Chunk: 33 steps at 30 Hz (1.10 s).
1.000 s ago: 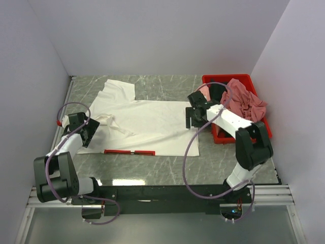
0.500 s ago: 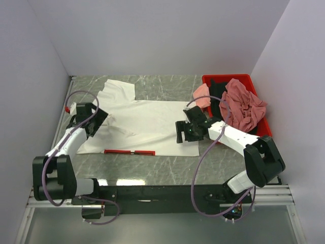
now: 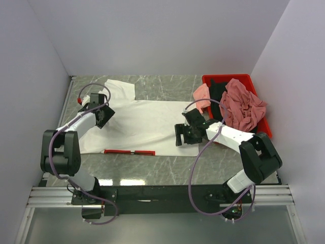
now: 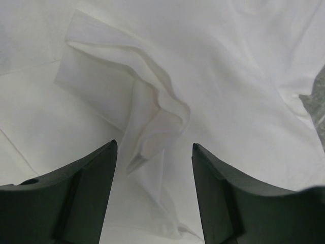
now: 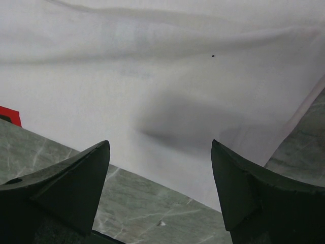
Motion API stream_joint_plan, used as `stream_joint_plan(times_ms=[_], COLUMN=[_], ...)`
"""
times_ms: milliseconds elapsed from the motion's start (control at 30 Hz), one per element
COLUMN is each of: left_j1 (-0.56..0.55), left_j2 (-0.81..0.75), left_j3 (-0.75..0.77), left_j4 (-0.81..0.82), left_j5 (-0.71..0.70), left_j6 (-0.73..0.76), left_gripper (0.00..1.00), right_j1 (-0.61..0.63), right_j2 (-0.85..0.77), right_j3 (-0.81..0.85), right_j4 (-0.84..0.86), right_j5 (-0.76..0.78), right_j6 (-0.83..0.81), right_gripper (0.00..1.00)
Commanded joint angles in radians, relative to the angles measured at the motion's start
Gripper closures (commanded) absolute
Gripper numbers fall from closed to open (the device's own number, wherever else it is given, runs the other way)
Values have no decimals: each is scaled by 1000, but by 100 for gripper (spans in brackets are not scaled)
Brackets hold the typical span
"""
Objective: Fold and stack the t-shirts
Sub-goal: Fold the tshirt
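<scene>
Where the grey marble table (image 3: pixel 167 170) lies bare in front of the arm bases, a thin red strip (image 3: pixel 129 152) sits along the near hem of the white t-shirt (image 3: pixel 147 119). The strip is to the left of the right gripper (image 3: pixel 182 135) and nearer than the left gripper (image 3: pixel 103 116).

The right gripper hangs over the shirt's near right corner with its fingers spread wide and nothing between them. In its wrist view the hem runs slantwise under the right gripper (image 5: pixel 160 147), with bare table (image 5: pixel 152 208) on the near side and smooth white t-shirt (image 5: pixel 152 61) beyond. A soft shadow lies on the cloth just ahead of the fingertips. Whether they touch the cloth cannot be told.

The left gripper stands over the shirt's left part. Its wrist view shows the left gripper (image 4: pixel 154 150) with its fingers parted, not clamped on anything. A rumpled ridge of cloth (image 4: pixel 165 109) rises just ahead of the gap. One sleeve (image 3: pixel 119 87) spreads beyond it.

Beyond and to the right of the right gripper stands the red bin (image 3: pixel 226 77). A pink t-shirt (image 3: pixel 201 94) drapes over its near left wall, closest to that gripper. A black t-shirt (image 3: pixel 218 90) lies behind it. A dusty rose t-shirt (image 3: pixel 245 104) is heaped farther right.
</scene>
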Motion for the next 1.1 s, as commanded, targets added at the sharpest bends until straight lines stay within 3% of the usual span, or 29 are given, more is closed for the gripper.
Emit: stream_joint_plan(times_ms=[0,67,333,433,700,1067], left_j1=[-6,-9,-40,-44,-58,-124], left_j2=[33,58,78,81,107,256], left_j3=[50,63,89,103,164,325], left_j4=[-42,-45,-42,-47,-30,-56], left_j5=[-44,-33,-38,-42,-36,-16], left_j6=[-6,-4,-4,-1,11,51], left_gripper=[34,47,79,97,99,99], right_j1=[0,-3,-1,-1,-1,-3], right_j2=[4,12,30,36,39,50], right_j3=[3,8,22,23,26,28], right_j4=[26,25,17,17,12,3], right_j5=[17,21,28,23,34,47], right_j6=[-9,-9,-6,-6,-4,-6], right_gripper=[13,13,13,13,13,14])
